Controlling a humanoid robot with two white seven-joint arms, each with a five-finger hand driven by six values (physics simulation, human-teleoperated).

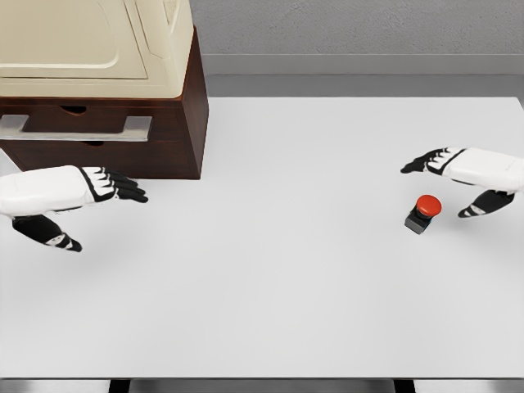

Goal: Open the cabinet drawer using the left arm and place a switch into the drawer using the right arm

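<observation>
A dark brown cabinet (164, 123) stands at the table's back left, with a grey drawer handle (78, 128) across its front; the drawer looks closed. My left hand (98, 205) hovers just in front of and below that handle, fingers spread, holding nothing. The switch (423, 212), a red button on a small dark base, sits on the table at the right. My right hand (450, 184) is open just to its right, thumb and fingers extended on either side, not touching it.
A cream-coloured appliance (98, 41) rests on top of the cabinet. The white table (286, 286) stretches wide between both hands, with its front edge near the bottom of the view.
</observation>
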